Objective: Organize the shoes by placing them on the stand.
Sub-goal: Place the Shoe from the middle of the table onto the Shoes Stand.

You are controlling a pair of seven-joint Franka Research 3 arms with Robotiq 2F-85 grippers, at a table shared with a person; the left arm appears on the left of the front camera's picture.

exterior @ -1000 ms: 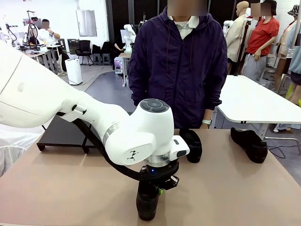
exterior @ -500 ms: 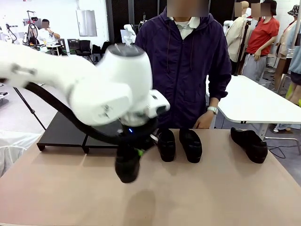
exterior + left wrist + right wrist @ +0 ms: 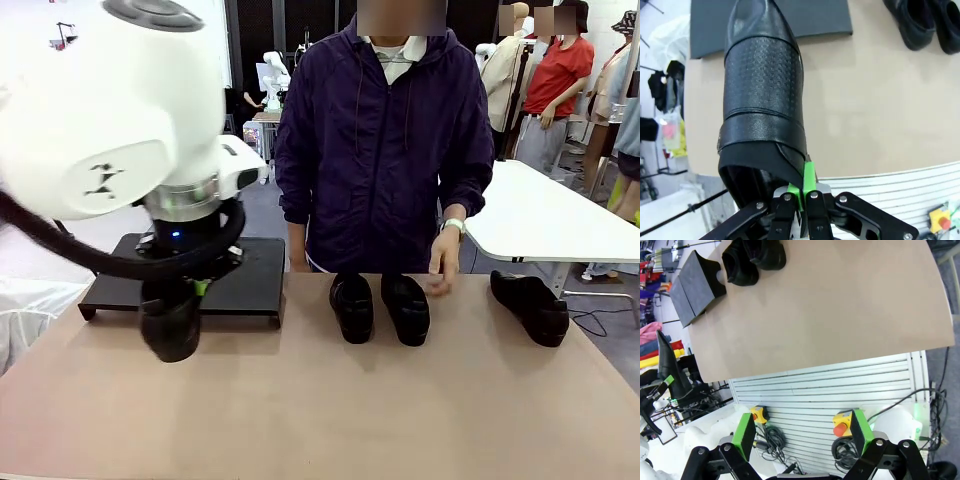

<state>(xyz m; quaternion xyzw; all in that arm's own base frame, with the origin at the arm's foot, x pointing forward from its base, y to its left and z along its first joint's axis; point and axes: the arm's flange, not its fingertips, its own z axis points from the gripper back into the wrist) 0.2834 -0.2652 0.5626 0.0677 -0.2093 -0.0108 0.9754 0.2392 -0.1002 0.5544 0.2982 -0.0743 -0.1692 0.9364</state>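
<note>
The left gripper (image 3: pixel 802 194) is pinching the heel rim of one black shoe (image 3: pixel 765 100), its green pads pressing nearly together on the leather. The shoe is hanging toe-down over the tabletop (image 3: pixel 400 410), just in front of the near edge of the stand (image 3: pixel 245 275). Two more shoes (image 3: pixel 352 307) are sitting side by side mid-table, right of the stand. A fourth shoe (image 3: pixel 530 307) is lying well apart at the far right. A person's hand (image 3: pixel 441 268) is hovering by the pair. The right gripper (image 3: pixel 802 432) is standing spread wide, gripping nothing.
</note>
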